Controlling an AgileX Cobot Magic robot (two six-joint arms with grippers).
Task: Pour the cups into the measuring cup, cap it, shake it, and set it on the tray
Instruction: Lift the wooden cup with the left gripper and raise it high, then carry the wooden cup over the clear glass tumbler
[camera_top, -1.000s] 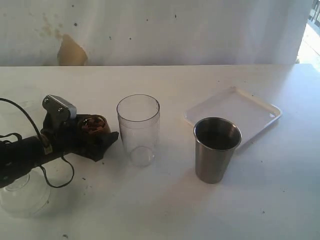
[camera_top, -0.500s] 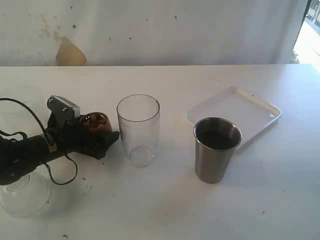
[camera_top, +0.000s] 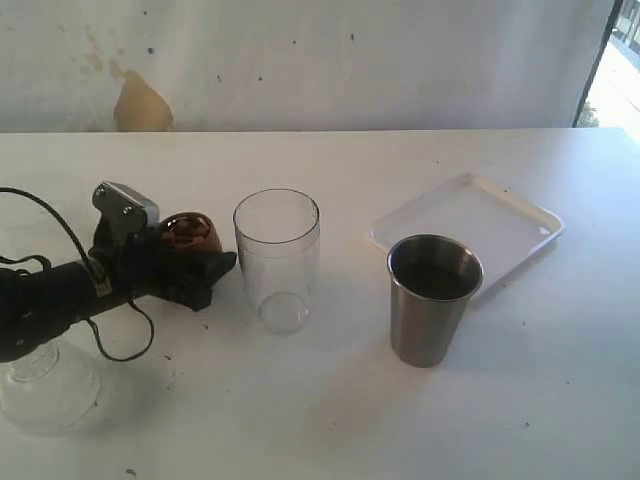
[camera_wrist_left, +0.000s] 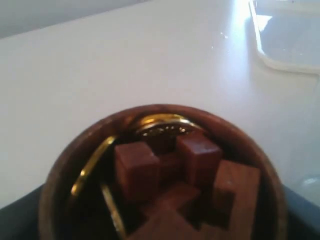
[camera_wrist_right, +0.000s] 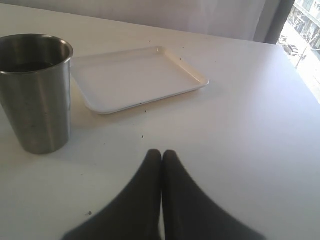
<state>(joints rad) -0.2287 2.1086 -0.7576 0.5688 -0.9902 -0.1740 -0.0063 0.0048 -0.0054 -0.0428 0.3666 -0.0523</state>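
Note:
My left gripper (camera_top: 196, 266) is shut on the small brown wooden cup (camera_top: 188, 231) and holds it just left of the clear measuring cup (camera_top: 277, 258), a small gap apart. In the left wrist view the wooden cup (camera_wrist_left: 160, 175) is upright and holds brown wooden blocks and gold rings. The measuring cup looks empty. To its right stands the steel tumbler (camera_top: 432, 298), and behind that lies the white tray (camera_top: 500, 215). My right gripper (camera_wrist_right: 161, 156) is shut on nothing, well above the table near the steel tumbler (camera_wrist_right: 35, 95) and tray (camera_wrist_right: 135, 77). It does not show in the exterior view.
A translucent rounded object (camera_top: 45, 385) sits at the front left under my left arm and its cable; I cannot tell whether it is the frosted cup. A corner of the tray (camera_wrist_left: 285, 45) shows in the left wrist view.
My left gripper has closed on the wooden cup, staying beside the measuring cup. The other cups and the tray have not moved.

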